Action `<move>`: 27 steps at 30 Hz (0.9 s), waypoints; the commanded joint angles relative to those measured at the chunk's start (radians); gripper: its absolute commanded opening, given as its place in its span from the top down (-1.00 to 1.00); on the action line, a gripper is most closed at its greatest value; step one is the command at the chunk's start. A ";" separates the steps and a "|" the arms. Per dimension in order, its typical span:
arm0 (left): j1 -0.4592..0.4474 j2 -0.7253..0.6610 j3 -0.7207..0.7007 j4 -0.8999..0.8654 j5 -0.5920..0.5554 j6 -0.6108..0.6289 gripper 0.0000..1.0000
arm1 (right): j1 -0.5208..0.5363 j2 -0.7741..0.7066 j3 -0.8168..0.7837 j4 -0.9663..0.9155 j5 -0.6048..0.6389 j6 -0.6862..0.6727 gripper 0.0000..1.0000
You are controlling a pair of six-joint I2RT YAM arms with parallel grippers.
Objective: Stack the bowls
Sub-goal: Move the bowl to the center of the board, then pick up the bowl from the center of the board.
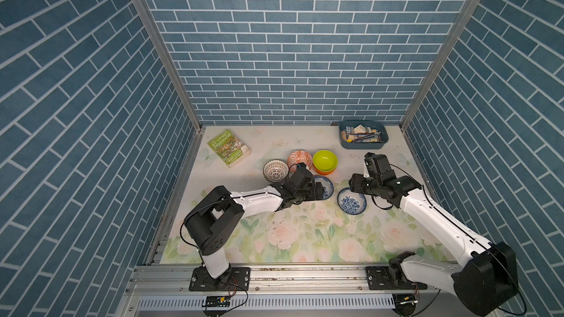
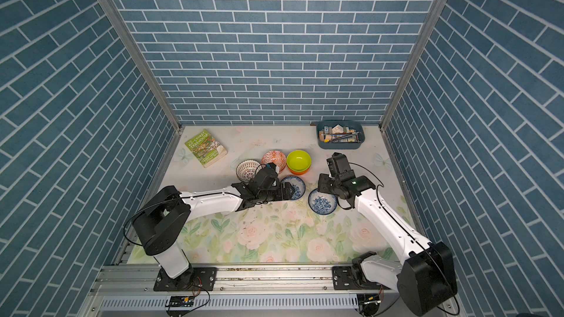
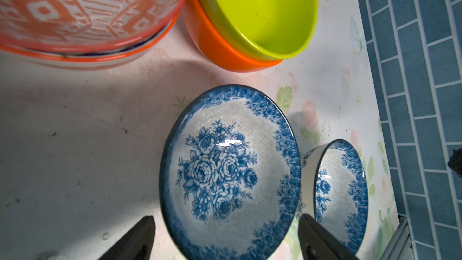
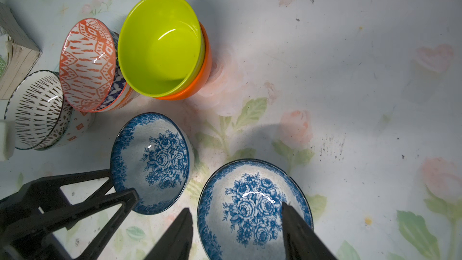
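Bowls grouped mid-tabletop. Green bowl nested in orange bowl; patterned bowl and lattice bowl alongside. Left pincer, released, straddles blue floral bowl. Right pincer, released, spans second floral bowl's rim.

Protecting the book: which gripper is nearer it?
Left. The left gripper is at one blue bowl, nearer the book; the right gripper is at the other blue bowl, farther away.
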 commanded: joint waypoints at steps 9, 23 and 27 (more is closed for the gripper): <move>-0.029 0.050 0.075 0.010 0.012 0.004 -0.83 | -0.003 0.004 -0.043 0.008 0.044 0.017 -0.18; -0.039 0.085 0.086 0.064 0.036 -0.015 -0.83 | -0.021 -0.006 -0.082 0.011 0.064 0.042 -0.16; -0.040 0.093 0.098 0.068 0.035 -0.013 -0.83 | -0.029 0.000 -0.099 0.010 0.059 0.054 -0.16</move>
